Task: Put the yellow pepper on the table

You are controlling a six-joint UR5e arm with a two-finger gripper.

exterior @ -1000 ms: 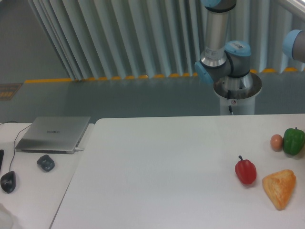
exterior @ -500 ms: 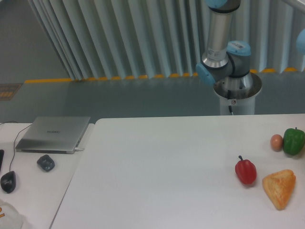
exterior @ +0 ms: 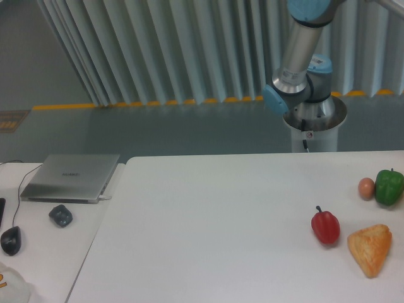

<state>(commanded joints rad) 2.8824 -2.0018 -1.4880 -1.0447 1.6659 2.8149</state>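
Fixed camera, single view. The bench (exterior: 208, 233) is a wide white top with rounded corners, filling the lower frame.

On the bench, all toward 3 to 4 o'clock: red pepper (exterior: 325, 226) with dark stem; bread wedge (exterior: 370, 249) just beside it at its 4 o'clock; green pepper (exterior: 389, 185) near the right edge; a small brown egg-like object (exterior: 366, 188) touching or nearly touching the green pepper's 9 o'clock side, cannot tell which.

Yellow pepper: not in view. No yellow pepper rests on the bench or anywhere else in frame. Either it is out of shot or carried by the arm above the frame; cannot tell which.

Robot arm (exterior: 298, 69) stands on its pedestal behind the bench at 1 o'clock. Grey tube link rises out of the top edge. The fingers are out of frame, so whether they are apart, together or clamped on anything cannot be told.

Side desk at 8 o'clock: closed laptop (exterior: 71, 177), small dark puck-like item (exterior: 60, 215), dark mouse (exterior: 10, 240).

Progress judgement: placement not yet done, since no yellow pepper lies on the bench. Remaining, as far as shown: grasp the pepper if it is not already held, bring it down over free bench surface, set it, release. The broad middle and the 9 o'clock half look the safest spot, well apart from the cluster of food.
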